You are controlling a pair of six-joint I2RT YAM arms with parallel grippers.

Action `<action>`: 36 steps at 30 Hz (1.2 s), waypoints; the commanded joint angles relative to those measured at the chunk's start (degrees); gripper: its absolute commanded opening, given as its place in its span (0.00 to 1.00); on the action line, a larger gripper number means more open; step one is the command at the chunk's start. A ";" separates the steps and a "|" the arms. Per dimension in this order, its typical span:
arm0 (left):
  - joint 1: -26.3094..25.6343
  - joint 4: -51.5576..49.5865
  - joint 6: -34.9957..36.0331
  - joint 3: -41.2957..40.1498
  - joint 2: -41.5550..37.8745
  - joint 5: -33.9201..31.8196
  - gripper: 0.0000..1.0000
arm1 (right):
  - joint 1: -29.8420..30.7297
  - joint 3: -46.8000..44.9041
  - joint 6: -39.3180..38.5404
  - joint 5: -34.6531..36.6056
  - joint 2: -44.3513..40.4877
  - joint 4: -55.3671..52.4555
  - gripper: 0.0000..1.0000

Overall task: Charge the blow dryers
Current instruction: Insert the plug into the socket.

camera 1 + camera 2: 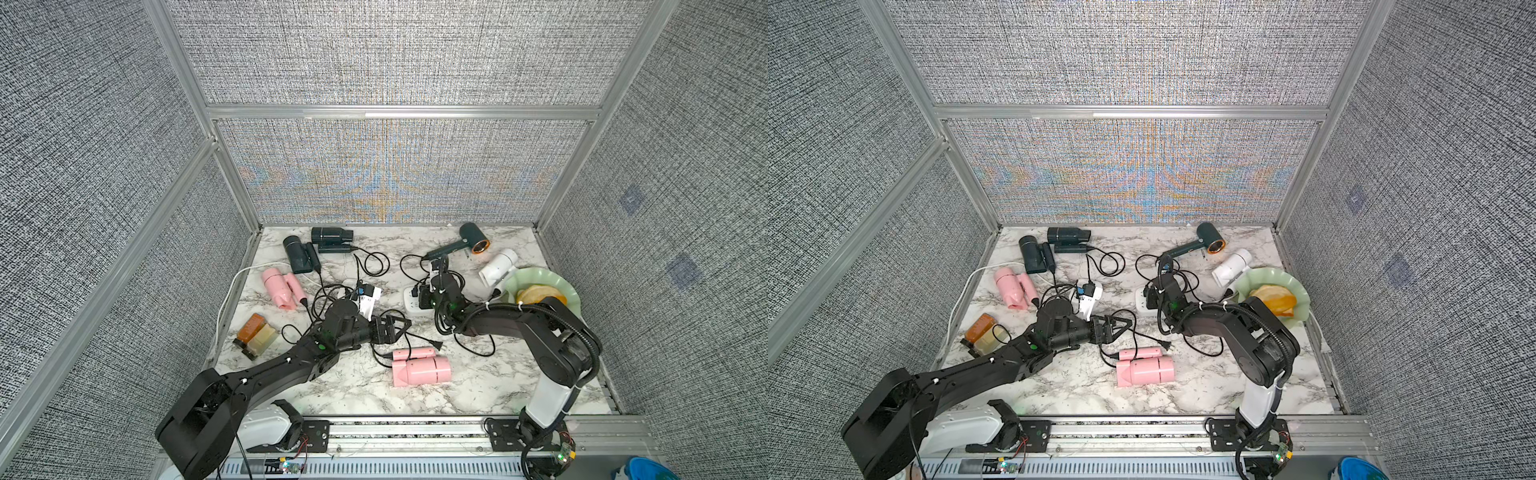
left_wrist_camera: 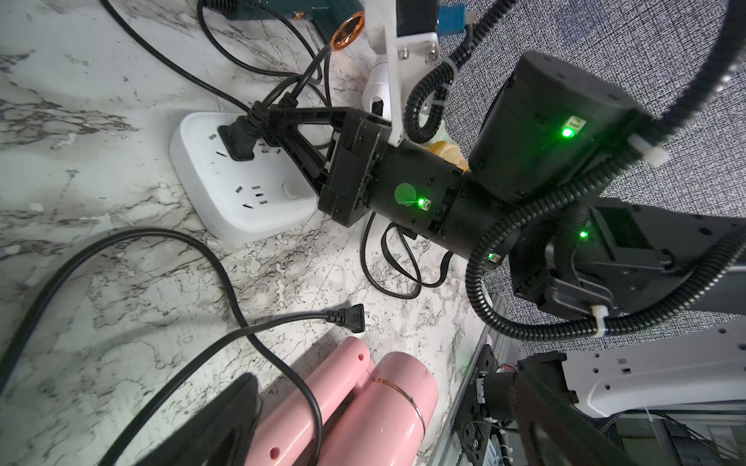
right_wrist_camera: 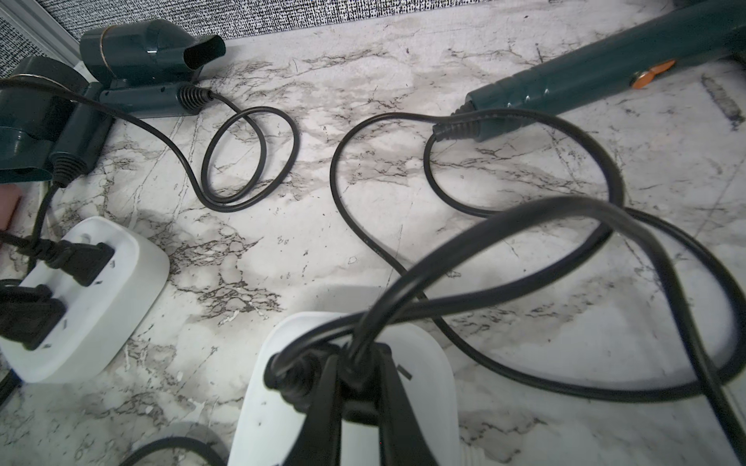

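Several blow dryers lie on the marble table: two dark teal ones (image 1: 332, 235) (image 1: 297, 254), a pink one (image 1: 280, 289), a second pink one (image 1: 419, 368), a green copper-ringed one (image 1: 473, 239) and a white one (image 1: 498, 266). My right gripper (image 3: 359, 363) is shut on a black plug (image 2: 238, 141) seated in a white power strip (image 2: 242, 189). A second plug (image 3: 290, 371) sits in the strip beside it. My left gripper (image 1: 405, 328) stands open and empty, just behind the nearer pink dryer (image 2: 363, 403). A loose plug (image 1: 436, 344) lies between them.
A second white power strip (image 3: 101, 302) with plugs in it lies left of centre. Black cords loop over the middle of the table. An amber bottle (image 1: 253, 336) lies at the left edge. A green plate (image 1: 569, 291) with orange food stands at the right.
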 commanded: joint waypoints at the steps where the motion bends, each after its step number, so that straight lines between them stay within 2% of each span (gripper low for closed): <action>1: 0.06 1.28 0.41 0.02 -0.32 0.04 0.99 | 0.05 -0.90 0.25 -0.14 0.46 -0.63 0.05; 17: 0.04 1.19 0.56 0.90 0.95 0.55 0.99 | 0.39 -5.38 -2.58 1.04 -0.20 -2.59 0.05; 36: 0.04 1.54 0.47 0.49 0.87 0.63 1.00 | 0.44 -2.58 -2.25 2.80 1.84 -11.56 0.03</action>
